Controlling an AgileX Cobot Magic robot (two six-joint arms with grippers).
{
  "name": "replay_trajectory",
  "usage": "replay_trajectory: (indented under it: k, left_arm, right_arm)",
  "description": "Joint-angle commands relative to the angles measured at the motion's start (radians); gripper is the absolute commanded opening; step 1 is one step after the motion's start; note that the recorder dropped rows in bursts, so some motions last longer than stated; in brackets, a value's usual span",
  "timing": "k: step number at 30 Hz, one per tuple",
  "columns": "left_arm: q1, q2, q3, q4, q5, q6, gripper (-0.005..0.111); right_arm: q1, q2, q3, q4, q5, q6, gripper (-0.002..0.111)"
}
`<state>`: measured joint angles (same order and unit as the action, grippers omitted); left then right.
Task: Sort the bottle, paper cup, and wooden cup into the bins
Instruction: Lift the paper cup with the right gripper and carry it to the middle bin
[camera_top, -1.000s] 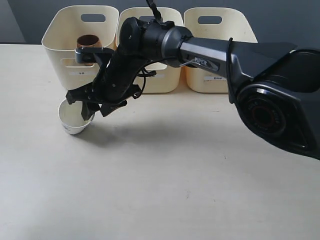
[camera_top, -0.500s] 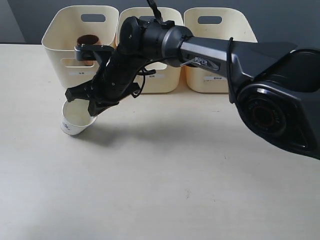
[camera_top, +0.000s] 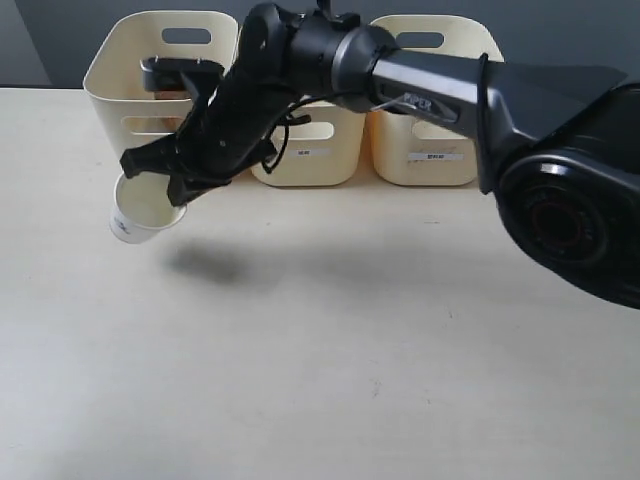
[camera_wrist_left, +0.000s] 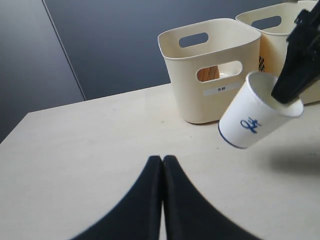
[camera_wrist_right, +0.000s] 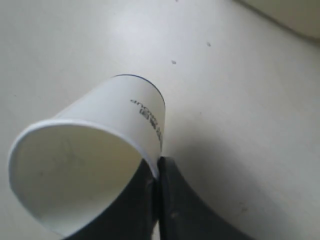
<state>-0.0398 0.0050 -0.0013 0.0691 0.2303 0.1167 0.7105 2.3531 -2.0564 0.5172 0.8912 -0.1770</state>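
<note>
Your right gripper (camera_top: 176, 190) has its jaws closed narrow on the rim of the paper cup (camera_top: 138, 212), one finger inside the mouth and the other against the outer wall. The right wrist view shows the same pinch: the two dark fingers (camera_wrist_right: 172, 200) meet on the thin white lip with only the cup's wall between them. The cup hangs tilted below the jaws, with its mouth turned up toward them and its base pointing down and away. It is clear of the surface (camera_top: 350, 350), and its shadow (camera_top: 210, 265) lies apart from it on the cream top.

Beyond the jaws stand the three cream bins (camera_top: 300, 150) in a row. The one closest to the held cup is just behind the right arm (camera_top: 430, 85), which reaches across in front of the middle one. The left wrist view shows a brown patch through the front cut-out of that closest bin, likely the wooden cup (camera_wrist_left: 207, 74), though you cannot make out its shape.

Your left gripper (camera_wrist_left: 162, 161) has its jaws pressed together with nothing between them, over bare surface. The paper cup, blue mark showing on its side, hangs ahead of those jaws and well apart from them.
</note>
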Motion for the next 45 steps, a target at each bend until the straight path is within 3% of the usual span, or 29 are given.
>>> replay_trajectory:
  k: [1, 9, 14, 19, 25, 37, 45]
  left_arm:
    - [-0.003, -0.005, 0.001, 0.0, -0.005, -0.002, 0.0]
    - [-0.003, -0.005, 0.001, 0.0, -0.005, -0.002, 0.0]
    - [-0.003, -0.005, 0.001, 0.0, -0.005, -0.002, 0.0]
    - [-0.003, -0.005, 0.001, 0.0, -0.005, -0.002, 0.0]
    - [-0.003, -0.005, 0.001, 0.0, -0.005, -0.002, 0.0]
    - [-0.003, -0.005, 0.001, 0.0, -0.005, -0.002, 0.0]
    - [-0.003, -0.005, 0.001, 0.0, -0.005, -0.002, 0.0]
  right_arm:
    - [0.0, -0.101, -0.002, -0.066, -0.004, -0.01, -0.001]
    - [0.0, -0.23, -0.002, -0.256, 0.008, 0.067, -0.001]
    - [-0.034, -0.315, -0.002, -0.458, 0.01, 0.225, -0.001]
    - [-0.142, -0.324, -0.002, -0.422, 0.014, 0.285, -0.001]
    - [-0.188, -0.313, -0.002, -0.447, -0.019, 0.327, -0.001]
    - [-0.202, -0.213, -0.002, -0.483, -0.112, 0.401, -0.001]
    - [-0.202, -0.156, -0.002, -0.623, -0.122, 0.503, -0.001]
